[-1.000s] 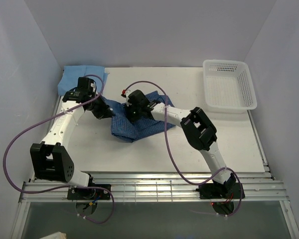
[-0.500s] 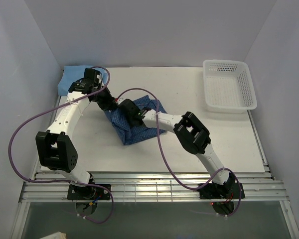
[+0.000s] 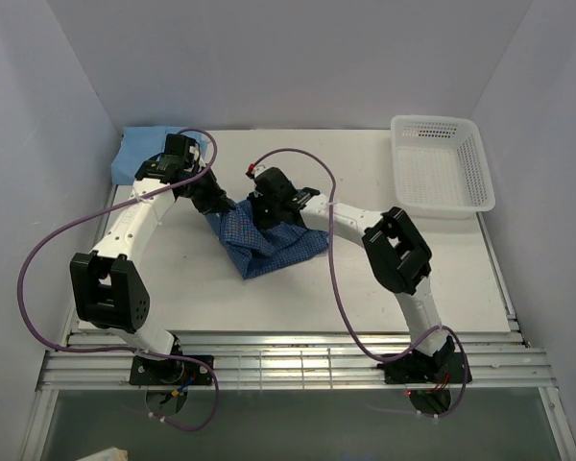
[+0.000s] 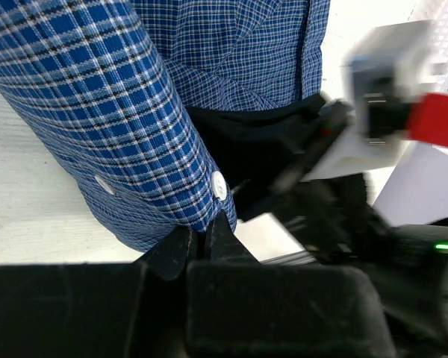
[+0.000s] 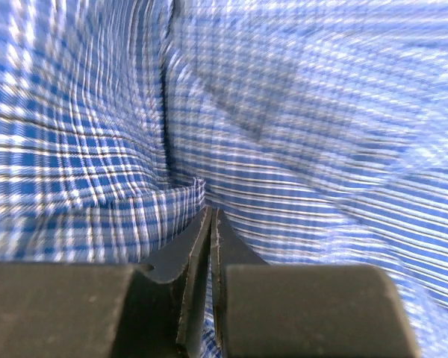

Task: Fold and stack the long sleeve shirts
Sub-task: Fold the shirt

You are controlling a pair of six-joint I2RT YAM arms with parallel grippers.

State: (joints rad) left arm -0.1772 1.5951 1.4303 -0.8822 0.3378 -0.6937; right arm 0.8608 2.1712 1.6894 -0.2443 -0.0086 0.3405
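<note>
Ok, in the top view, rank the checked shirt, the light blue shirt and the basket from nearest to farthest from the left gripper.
1. checked shirt, mid-table, pinched in the left gripper jaws.
2. light blue shirt, far-left corner.
3. basket, far-right corner.

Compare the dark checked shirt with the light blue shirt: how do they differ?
The dark checked shirt is bunched centrally; the light blue shirt sits far left. The dark checked shirt shows buttons; the light blue shirt is plain. The left end effector and right end effector pinch the dark checked shirt, not the light blue shirt. Both are blue cloth.
</note>
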